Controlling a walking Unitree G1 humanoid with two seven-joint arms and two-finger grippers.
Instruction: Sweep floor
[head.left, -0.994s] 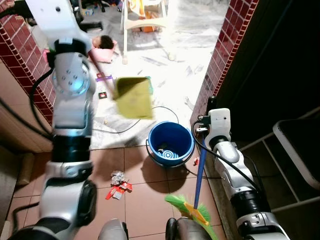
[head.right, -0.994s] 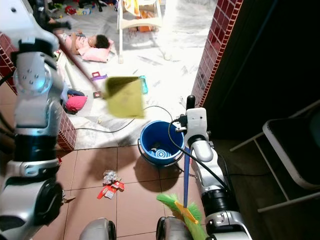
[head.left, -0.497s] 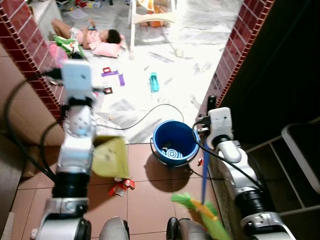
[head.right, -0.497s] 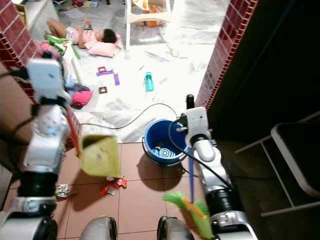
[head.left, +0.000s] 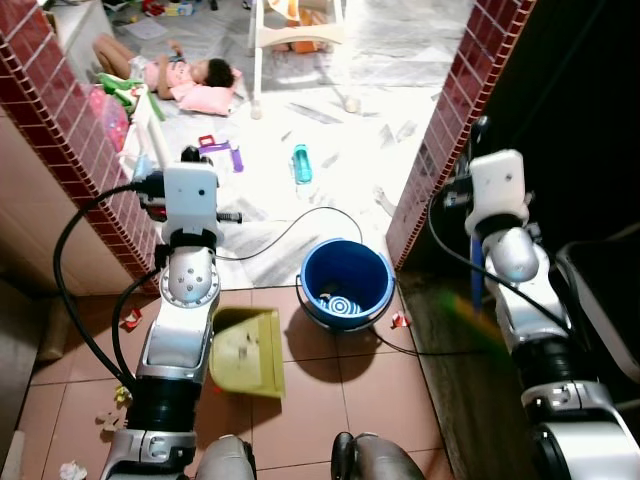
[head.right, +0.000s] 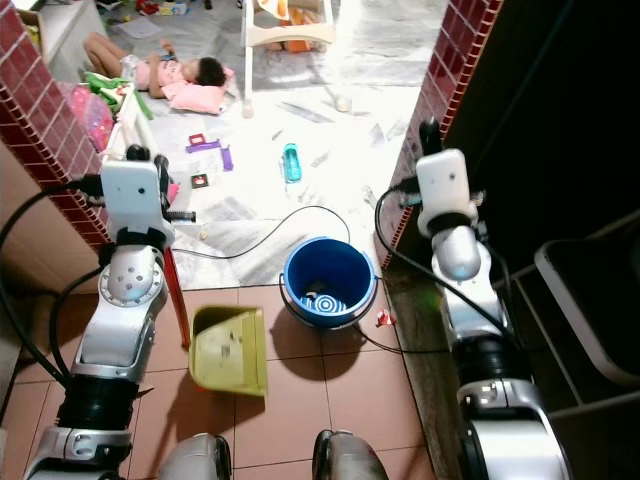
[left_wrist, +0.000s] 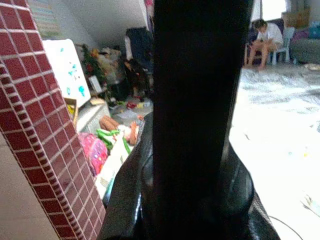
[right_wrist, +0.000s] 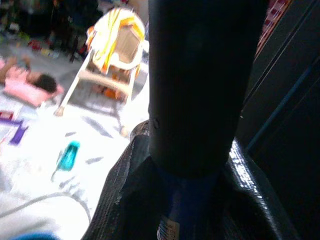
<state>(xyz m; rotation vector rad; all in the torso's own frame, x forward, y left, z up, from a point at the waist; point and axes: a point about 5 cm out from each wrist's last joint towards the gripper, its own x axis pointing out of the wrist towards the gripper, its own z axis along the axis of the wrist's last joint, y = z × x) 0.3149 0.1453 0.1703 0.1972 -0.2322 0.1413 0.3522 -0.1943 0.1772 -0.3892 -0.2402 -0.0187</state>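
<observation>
— Where's the sweeping gear right now?

— The yellow dustpan (head.right: 229, 349) sits flat on the brown floor tiles (head.right: 350, 400), just to the left of the blue bucket (head.right: 328, 282), near it but apart. Its red handle (head.right: 176, 290) rises up to the left gripper (head.right: 160, 190), which sits high by the red brick wall (head.right: 40, 130).

— Is the left gripper actually clamped on that handle?

— The head views show the handle running up to it, and the left wrist view has the handle's black grip up the middle of the frame, but whether the fingers are closed around it I cannot tell.

— And the broom?

— A blue broom handle (head.left: 477, 280) runs down along the right arm, blurred, beside the brick pillar (head.left: 450, 130). In the right wrist view the blue handle's black grip sits between the fingers of the right gripper (head.right: 428, 140), so the gripper is closed on it. The bristles are too blurred to place.

— Any litter in view?

— A small red scrap (head.right: 383, 318) lies right of the bucket, by a black cable (head.right: 290, 215) that loops over the pale marble floor (head.right: 330, 150). More scraps (head.left: 110, 415) lie at the lower left near the left arm.

— What's beyond?

— A person (head.right: 160, 72) lies on the marble with their head on a pink pillow (head.right: 200, 98), with toys (head.right: 210, 150) and a teal bottle (head.right: 290, 162) scattered nearby, and a white high chair (head.right: 285, 25) behind. A dark chair (head.right: 590, 300) stands at the right.
</observation>
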